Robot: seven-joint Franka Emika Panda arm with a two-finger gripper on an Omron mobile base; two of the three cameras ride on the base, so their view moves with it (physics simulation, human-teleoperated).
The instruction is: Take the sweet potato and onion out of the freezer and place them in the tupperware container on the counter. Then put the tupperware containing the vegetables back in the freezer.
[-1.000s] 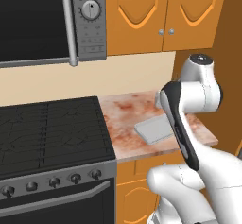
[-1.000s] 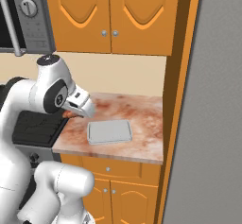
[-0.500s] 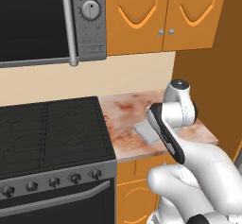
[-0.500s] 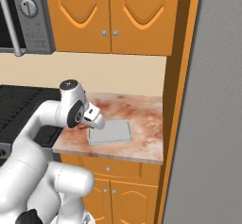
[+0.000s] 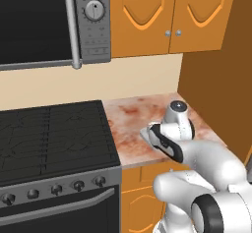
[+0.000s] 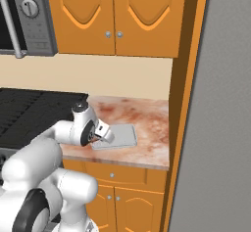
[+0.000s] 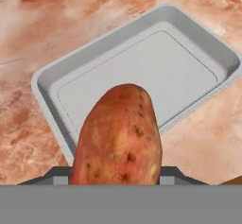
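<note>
In the hand view the orange-red sweet potato point(image 7: 118, 138) stands between my gripper's point(image 7: 116, 175) fingers, which are shut on it. It hangs just above the near edge of the light grey tupperware container point(image 7: 146, 67), which has nothing in it. In the right base view my hand point(image 6: 104, 134) is low over the left end of the container point(image 6: 123, 137) on the marbled counter point(image 6: 147, 118). The grey freezer point(image 6: 220, 128) stands at the right, its inside hidden. The onion is out of view.
A black stove top point(image 5: 49, 138) borders the counter point(image 5: 130, 119) on the left, with a microwave point(image 5: 44, 23) above it. Orange wall cabinets point(image 6: 117, 15) hang over the counter. A tall orange side panel point(image 6: 184, 79) stands between counter and freezer.
The arm has folded down and forward, bringing the hand from above the counter's left part to just over the container's near edge.
</note>
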